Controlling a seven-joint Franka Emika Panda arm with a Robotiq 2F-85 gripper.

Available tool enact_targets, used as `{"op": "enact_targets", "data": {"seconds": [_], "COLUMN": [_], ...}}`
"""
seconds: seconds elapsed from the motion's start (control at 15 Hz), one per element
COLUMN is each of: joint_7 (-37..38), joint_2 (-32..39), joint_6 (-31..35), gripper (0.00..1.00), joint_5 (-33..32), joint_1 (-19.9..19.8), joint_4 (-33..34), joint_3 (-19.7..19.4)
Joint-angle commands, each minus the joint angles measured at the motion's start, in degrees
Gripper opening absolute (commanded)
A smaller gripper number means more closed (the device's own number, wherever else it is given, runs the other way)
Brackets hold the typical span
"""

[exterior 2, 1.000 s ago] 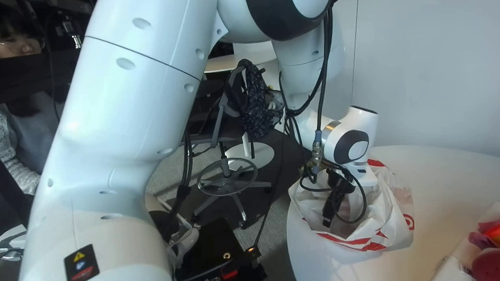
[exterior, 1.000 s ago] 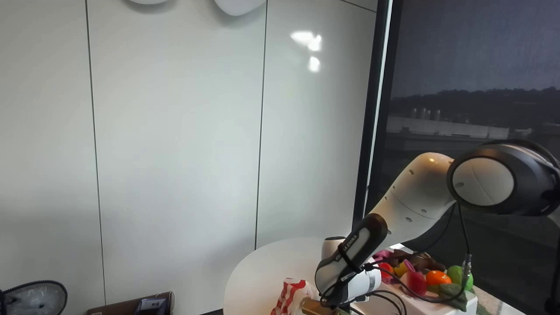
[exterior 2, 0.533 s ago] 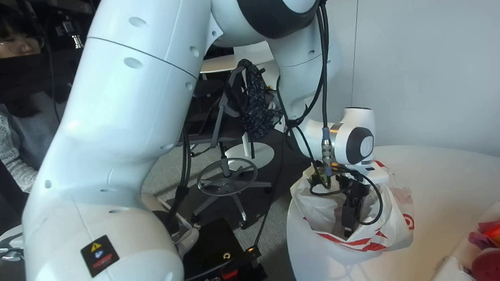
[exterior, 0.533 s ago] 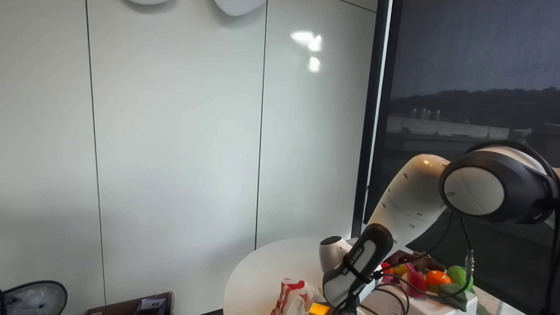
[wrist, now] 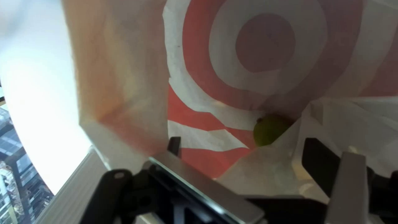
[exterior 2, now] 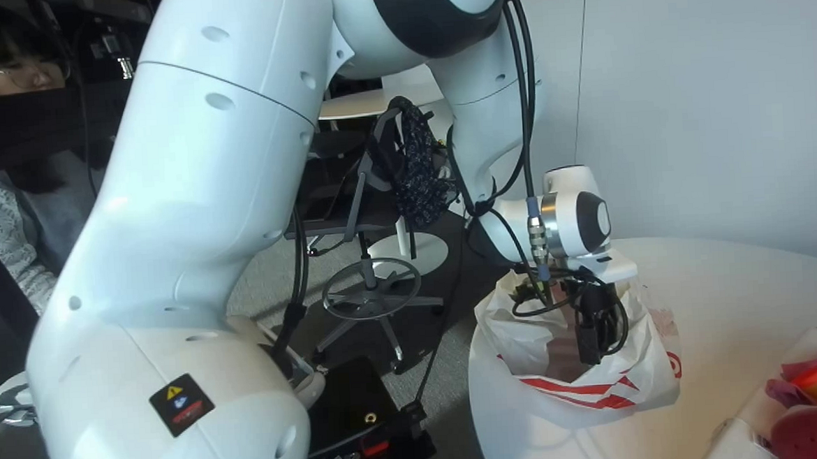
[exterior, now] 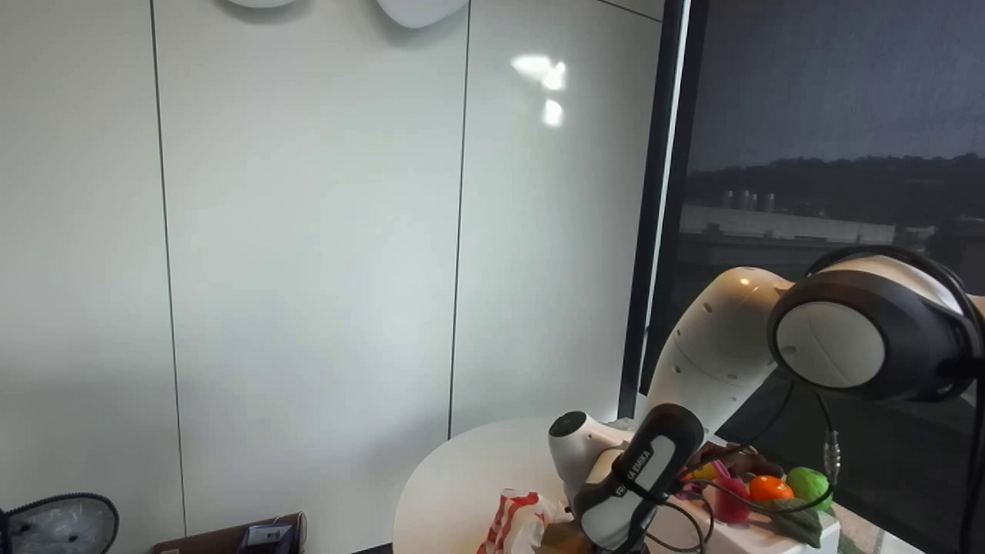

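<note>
In the wrist view my gripper [wrist: 247,152] is open, with nothing held between its fingers. Below it I see the inside of a white bag [wrist: 217,141] printed with a red bullseye and stripes. A green round fruit [wrist: 269,129] lies in there, partly covered by a fold, ahead of the gap between the fingers and apart from them. Both exterior views show the bag, standing on the round white table [exterior 2: 720,297]. The hand reaches down into its mouth, where a black fingertip still shows. The right finger [wrist: 320,165] is close to the bag's wrinkled side.
A white box [exterior: 758,538] beside the arm carries toy produce, including an orange [exterior: 770,488] and a green fruit [exterior: 808,488]. Black cables [exterior 2: 525,111] hang along the arm and loop near the bag's rim. A chair with a backpack [exterior 2: 416,166] stands behind.
In an exterior view the hand has shifted right across the bag's mouth and lately risen a little, while the wrist has turned. The bag's side has moved slightly. The toy produce stays put.
</note>
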Motion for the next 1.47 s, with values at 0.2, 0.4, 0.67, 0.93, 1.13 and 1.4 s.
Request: {"op": "enact_targets", "data": {"seconds": [0.2, 0.4, 0.67, 0.93, 1.13, 1.4], "joint_7": [-6.0, -9.9, -15.4, -21.0, -25.2, -27.0], "joint_2": [1.1, -1.2, -6.0, -14.0, -21.6, -32.1], "joint_6": [2.4, 3.3, 2.4, -0.3, -3.4, -11.3], "gripper": [1.0, 1.0, 1.0, 1.0, 1.0, 1.0], "joint_5": [5.8, 9.5, 13.7, 18.6, 23.1, 24.2], "joint_1": [-6.7, -8.0, -9.6, -11.1, -12.4, -12.5], "joint_4": [1.4, 0.3, -2.4, -6.7, -10.4, -13.7], "joint_3": [8.4, 10.6, 12.6, 14.7, 16.5, 17.5]}}
